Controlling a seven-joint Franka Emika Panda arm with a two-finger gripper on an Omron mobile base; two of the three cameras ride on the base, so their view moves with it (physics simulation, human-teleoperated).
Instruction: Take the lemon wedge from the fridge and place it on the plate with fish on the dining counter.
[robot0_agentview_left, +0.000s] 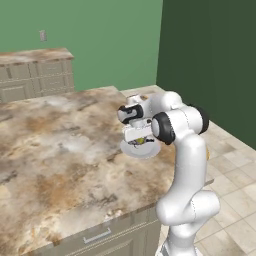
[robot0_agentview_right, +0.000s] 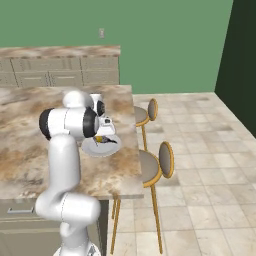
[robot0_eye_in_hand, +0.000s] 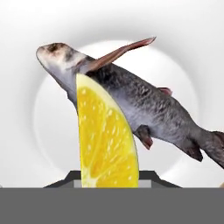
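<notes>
- Lemon wedge (robot0_eye_in_hand: 105, 140) is sitting pinched in your gripper (robot0_eye_in_hand: 109, 183), jaws pressed in on its lower end; you are seeing it bright yellow, pulp facing the hand camera.
- In the hand view the wedge is overlapping the fish (robot0_eye_in_hand: 144, 105), covering part of its body just behind the head.
- You are looking at the fish lying across the plate (robot0_eye_in_hand: 48, 131), head toward the upper left of that view, tail running toward the lower right.
- The plate is lying right below the hand; whether the wedge is touching fish or plate, you cannot tell.
- From the left base view your gripper (robot0_agentview_left: 140, 141) is hanging just over the plate (robot0_agentview_left: 141, 150), with a yellow speck of lemon showing under the hand.
- The plate is resting on the dining counter (robot0_agentview_left: 60, 145), close to the counter's right edge.
- From the right base view you are seeing the plate (robot0_agentview_right: 97, 147) near that same edge, the dark fish (robot0_agentview_right: 110, 140) on it and the yellow wedge (robot0_agentview_right: 99, 139) beside the fish.
- Two stools (robot0_agentview_right: 150, 167) are standing just beside the counter's outer edge.
- Beige cabinets (robot0_agentview_right: 60, 70) are running along the green wall behind.
</notes>
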